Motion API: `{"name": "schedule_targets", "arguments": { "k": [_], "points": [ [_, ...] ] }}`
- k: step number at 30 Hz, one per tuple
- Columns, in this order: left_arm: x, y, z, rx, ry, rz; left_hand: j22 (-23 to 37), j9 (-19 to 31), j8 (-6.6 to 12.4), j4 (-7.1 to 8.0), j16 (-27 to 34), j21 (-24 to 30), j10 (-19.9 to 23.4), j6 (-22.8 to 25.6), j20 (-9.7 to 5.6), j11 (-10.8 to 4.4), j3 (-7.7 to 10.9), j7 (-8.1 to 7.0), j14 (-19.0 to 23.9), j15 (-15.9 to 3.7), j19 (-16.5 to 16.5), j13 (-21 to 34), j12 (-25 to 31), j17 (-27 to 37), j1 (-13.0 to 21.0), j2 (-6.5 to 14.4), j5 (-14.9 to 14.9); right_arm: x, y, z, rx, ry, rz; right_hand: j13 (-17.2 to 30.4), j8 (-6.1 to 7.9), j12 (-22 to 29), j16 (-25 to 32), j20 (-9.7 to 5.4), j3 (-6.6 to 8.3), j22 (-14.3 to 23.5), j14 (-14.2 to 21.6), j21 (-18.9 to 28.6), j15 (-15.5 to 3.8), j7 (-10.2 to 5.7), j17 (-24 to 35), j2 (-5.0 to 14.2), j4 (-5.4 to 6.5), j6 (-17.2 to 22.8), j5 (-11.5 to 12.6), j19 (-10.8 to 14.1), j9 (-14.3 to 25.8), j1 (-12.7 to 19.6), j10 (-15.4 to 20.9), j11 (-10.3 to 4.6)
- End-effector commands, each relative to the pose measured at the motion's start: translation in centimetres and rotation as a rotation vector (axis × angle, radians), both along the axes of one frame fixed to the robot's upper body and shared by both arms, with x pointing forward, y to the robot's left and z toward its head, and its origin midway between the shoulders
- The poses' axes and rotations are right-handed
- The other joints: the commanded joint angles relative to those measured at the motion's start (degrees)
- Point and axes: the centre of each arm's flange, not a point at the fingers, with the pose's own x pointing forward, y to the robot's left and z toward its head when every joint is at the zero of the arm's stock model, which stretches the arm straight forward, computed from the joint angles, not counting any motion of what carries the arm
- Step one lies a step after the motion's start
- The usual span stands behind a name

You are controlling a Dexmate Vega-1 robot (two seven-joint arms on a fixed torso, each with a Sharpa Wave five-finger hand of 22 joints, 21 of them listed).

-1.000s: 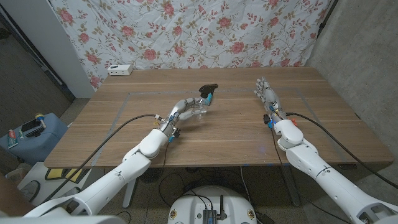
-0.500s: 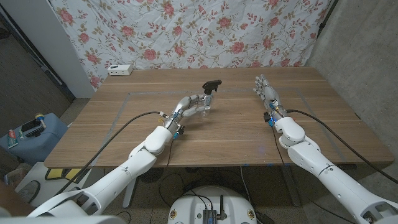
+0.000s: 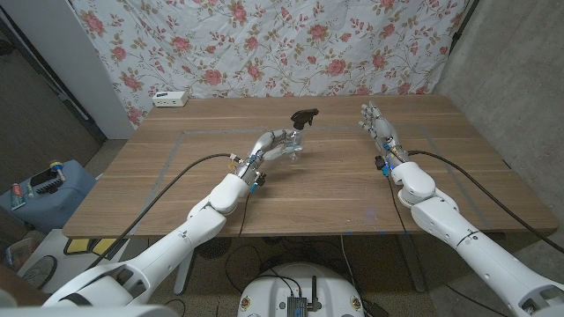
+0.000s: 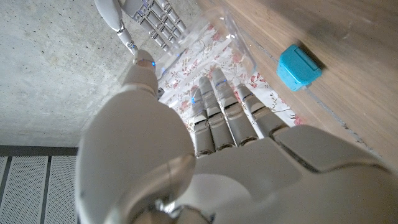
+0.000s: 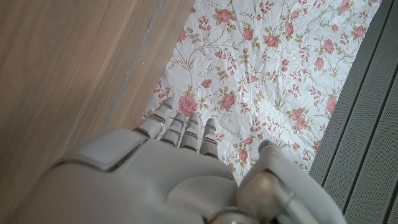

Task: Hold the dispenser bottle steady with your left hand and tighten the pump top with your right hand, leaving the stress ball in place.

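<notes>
A clear dispenser bottle (image 3: pixel 293 145) with a black pump top (image 3: pixel 305 114) is held upright above the middle of the table. My left hand (image 3: pixel 275 145) grips its body from the left. In the left wrist view my left hand's fingers (image 4: pixel 227 115) wrap the clear bottle (image 4: pixel 214 53). Beyond it a small blue object (image 4: pixel 299 65) sits on the wood; I cannot tell whether it is the stress ball. My right hand (image 3: pixel 377 129) stands apart at the right with fingers spread and nothing in it. The right hand (image 4: pixel 146 18) also shows past the bottle.
A white box (image 3: pixel 171 99) lies at the table's far left corner. A flowered cloth (image 3: pixel 291 44) hangs behind the table. Thin tape lines (image 3: pixel 176 141) mark a rectangle on the wood. A blue container (image 3: pixel 44 189) stands on the floor at the left.
My left hand has carried the bottle a little farther away and to the right, bringing it from tilted to upright. The right hand has barely moved.
</notes>
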Motion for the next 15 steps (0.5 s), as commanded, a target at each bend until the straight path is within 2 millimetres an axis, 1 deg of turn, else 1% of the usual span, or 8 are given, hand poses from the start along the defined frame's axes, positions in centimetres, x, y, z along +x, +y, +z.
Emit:
{"name": "schedule_targets", "arguments": {
  "k": [1, 3, 4, 8, 9, 12, 13, 15],
  "points": [
    [0.5, -0.9, 1.0, 0.005, -0.018, -0.02, 0.03, 0.14, 0.42, 1.12, -0.04, -0.11, 0.65, 3.53, -7.14, -0.05, 1.37, -0.54, 0.74, -4.84, 0.53, 0.07, -0.17, -0.03, -0.47, 2.5, 0.1, -1.5, 0.1, 1.6, -0.086, 0.0, -0.02, 0.18, -0.08, 0.04, -0.09, -3.28, 0.26, 0.11, 0.16, 0.32, -0.23, -0.21, 0.04, -0.18, -0.34, 0.06, 0.2, 0.22, 0.07, -0.04, 0.29, 0.13],
    [0.7, -1.1, 1.1, 0.007, -0.019, -0.024, 0.03, 0.15, 0.41, 1.1, -0.1, -0.15, 0.7, 3.62, -7.14, 0.01, 1.37, -0.62, 0.79, -4.87, 0.54, 0.06, -0.2, -0.04, -0.49, 2.46, 0.1, -1.8, 0.1, 2.0, -0.106, 0.0, -0.024, 0.18, -0.11, 0.04, -0.09, -3.22, 0.26, 0.11, 0.19, 0.34, -0.2, -0.3, 0.02, -0.27, -0.44, -0.01, 0.19, 0.29, 0.07, 0.05, 0.3, 0.18],
    [0.7, -1.2, 1.2, 0.006, -0.021, -0.026, 0.03, 0.15, 0.39, 1.08, -0.16, -0.17, 0.78, 3.65, -7.09, 0.04, 1.37, -0.65, 0.81, -4.9, 0.55, 0.07, -0.2, -0.06, -0.5, 2.42, 0.1, -1.9, 0.1, 2.2, -0.115, 0.0, -0.027, 0.18, -0.11, 0.11, -0.1, -3.19, 0.28, 0.11, 0.22, 0.33, -0.25, -0.32, -0.01, -0.37, -0.56, -0.03, 0.19, 0.29, 0.07, 0.17, 0.49, 0.44],
    [1.0, -1.6, 1.4, 0.008, -0.024, -0.032, 0.04, 0.15, 0.35, 1.03, -0.28, -0.22, 0.9, 3.74, -7.12, 0.04, 1.43, -0.68, 0.87, -5.04, 0.59, 0.04, -0.26, -0.08, -0.46, 2.4, 0.1, -2.2, 0.1, 2.8, -0.15, -0.006, -0.033, 0.19, -0.12, 0.28, -0.1, -3.1, 0.38, 0.11, 0.34, 0.46, -0.43, -0.33, -0.08, -0.54, -0.92, -0.06, 0.2, 0.72, 0.07, 0.58, 1.0, 0.45],
    [1.1, -1.7, 1.4, 0.007, -0.025, -0.033, 0.04, 0.16, 0.33, 1.03, -0.31, -0.25, 0.99, 3.78, -7.11, 0.25, 1.44, -0.71, 0.91, -5.05, 0.58, 0.04, -0.26, -0.08, -0.48, 2.4, 0.1, -2.3, 0.1, 2.9, -0.158, -0.008, -0.036, 0.2, -0.12, 0.32, -0.11, -3.15, 0.42, 0.1, 0.36, 0.49, -0.45, -0.3, -0.11, -0.58, -1.06, -0.07, 0.21, 0.85, 0.06, 0.75, 1.13, 0.42],
    [1.4, -2.1, 1.6, 0.007, -0.025, -0.039, 0.04, 0.16, 0.3, 1.03, -0.37, -0.27, 1.0, 3.83, -7.12, 0.18, 1.46, -0.7, 0.98, -5.06, 0.62, 0.02, -0.32, -0.09, -0.5, 2.4, 0.09, -2.5, 0.1, 3.4, -0.187, -0.009, -0.047, 0.21, -0.09, 0.46, -0.12, -3.14, 0.53, 0.1, 0.44, 0.51, -0.57, -0.37, -0.16, -0.69, -1.39, -0.02, 0.22, 0.99, 0.06, 1.14, 1.57, 0.37],
    [1.5, -2.3, 1.6, 0.008, -0.026, -0.041, 0.04, 0.16, 0.28, 1.04, -0.42, -0.3, 1.02, 3.89, -7.15, -0.24, 1.48, -0.71, 1.04, -5.04, 0.62, 0.01, -0.38, -0.09, -0.54, 2.4, 0.09, -2.6, 0.1, 3.6, -0.194, -0.009, -0.05, 0.22, -0.06, 0.47, -0.13, -3.16, 0.56, 0.1, 0.44, 0.49, -0.58, -0.44, -0.18, -0.73, -1.5, 0.05, 0.22, 0.99, 0.06, 1.27, 1.64, 0.27],
    [1.7, -2.6, 1.7, 0.008, -0.027, -0.046, 0.04, 0.17, 0.28, 1.03, -0.48, -0.32, 1.06, 4.0, -7.18, -0.25, 1.48, -0.76, 1.07, -5.03, 0.65, 0.0, -0.42, -0.1, -0.56, 2.37, 0.08, -2.7, 0.1, 3.9, -0.207, -0.018, -0.049, 0.23, 0.0, 0.56, -0.11, -3.12, 0.65, 0.1, 0.55, 0.49, -0.74, -0.49, -0.22, -0.8, -1.76, 0.2, 0.23, 1.07, 0.06, 1.58, 1.94, 0.13]
  ]
}}
